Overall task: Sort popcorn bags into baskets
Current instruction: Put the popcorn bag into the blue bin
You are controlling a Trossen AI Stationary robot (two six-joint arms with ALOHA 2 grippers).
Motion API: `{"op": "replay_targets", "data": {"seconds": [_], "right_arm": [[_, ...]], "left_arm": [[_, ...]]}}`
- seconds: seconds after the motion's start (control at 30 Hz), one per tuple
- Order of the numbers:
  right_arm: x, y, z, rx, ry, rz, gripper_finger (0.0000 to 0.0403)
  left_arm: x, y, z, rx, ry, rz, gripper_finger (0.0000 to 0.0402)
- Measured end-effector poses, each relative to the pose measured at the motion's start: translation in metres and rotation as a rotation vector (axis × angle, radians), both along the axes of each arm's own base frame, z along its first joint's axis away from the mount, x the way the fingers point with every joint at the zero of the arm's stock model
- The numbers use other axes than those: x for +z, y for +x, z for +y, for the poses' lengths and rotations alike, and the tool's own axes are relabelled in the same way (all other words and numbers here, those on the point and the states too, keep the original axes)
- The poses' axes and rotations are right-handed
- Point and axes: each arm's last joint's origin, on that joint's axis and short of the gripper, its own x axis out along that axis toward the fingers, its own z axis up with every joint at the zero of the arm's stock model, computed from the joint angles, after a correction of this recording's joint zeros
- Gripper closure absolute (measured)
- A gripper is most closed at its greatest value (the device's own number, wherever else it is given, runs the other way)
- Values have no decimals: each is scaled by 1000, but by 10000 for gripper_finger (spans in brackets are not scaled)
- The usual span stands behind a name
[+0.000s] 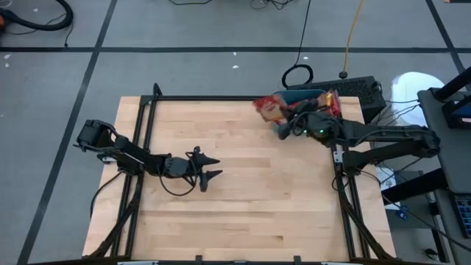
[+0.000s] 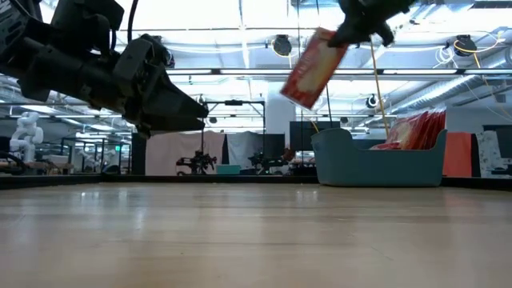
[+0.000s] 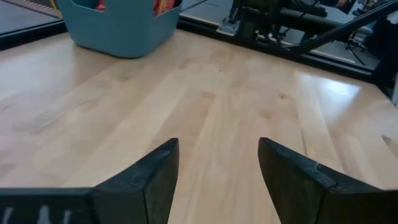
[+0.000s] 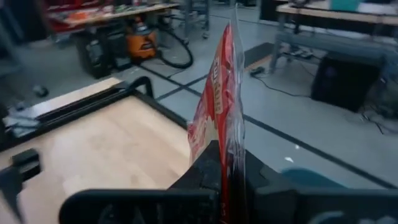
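Low view showed my right gripper (image 2: 352, 32) clenched on a bag (image 2: 312, 68) by its top edge, hanging limp over the bin (image 2: 376, 164) at 1 o'clock; light, floppy, probably slick. Left gripper (image 1: 210, 168) sat released, empty.

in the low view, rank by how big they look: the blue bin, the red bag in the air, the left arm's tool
1. Left tool, with its arm: largest, but nearest the camera, so unsure.
2. Blue bin.
3. Red popcorn bag, hanging from the shut right tool: smallest.
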Motion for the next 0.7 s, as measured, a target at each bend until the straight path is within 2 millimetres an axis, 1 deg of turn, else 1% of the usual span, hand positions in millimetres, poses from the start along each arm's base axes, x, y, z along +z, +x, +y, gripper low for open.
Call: {"op": "replay_targets", "data": {"seconds": [0.17, 0.33, 0.53, 0.7], "right_arm": [[-15, -29, -17, -119, 44, -81, 403], [-26, -47, -29, -216, 70, -123, 403], [-37, -52, -39, -270, 123, -145, 403], [-54, -52, -46, -271, 210, -147, 403]], "left_arm": [[0, 0, 0, 5, -16, -3, 182], [1, 0, 0, 7, -21, -13, 183], [2, 0, 0, 7, -23, -22, 182], [2, 0, 0, 7, -23, -21, 182]]}}
